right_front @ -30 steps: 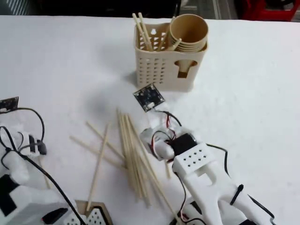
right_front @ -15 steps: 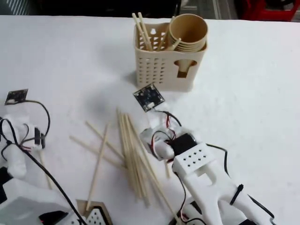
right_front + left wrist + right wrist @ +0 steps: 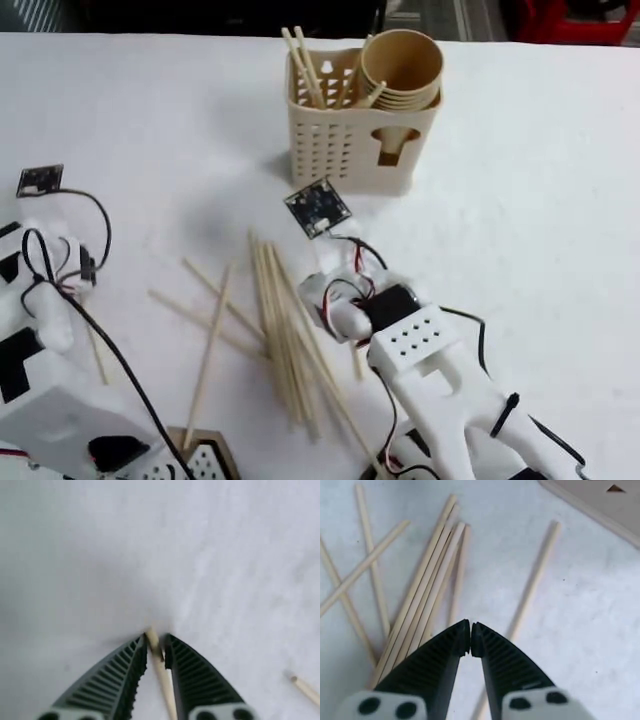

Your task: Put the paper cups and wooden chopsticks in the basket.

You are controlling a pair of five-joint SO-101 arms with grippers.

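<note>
Gripping one chopstick (image 3: pixel 166 690), left claw (image 3: pixel 155 644) sits at 9 o'clock on bench (image 3: pixel 520 200). Right claw (image 3: pixel 470 639) closed, empty, above loose chopsticks (image 3: pixel 285 330) near 6 o'clock. Basket (image 3: pixel 350 150) holding paper cups (image 3: pixel 402 65): 12 o'clock.

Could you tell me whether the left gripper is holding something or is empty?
Holding: the left gripper is shut on a chopstick, which sits pinched between its ribbed fingertips.

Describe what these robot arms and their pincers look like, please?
The left arm and right arm are chunky white plastic with black motor blocks and loose black and red cables. The left gripper and right gripper have black ridged fingers tapering to points on pale bases.
</note>
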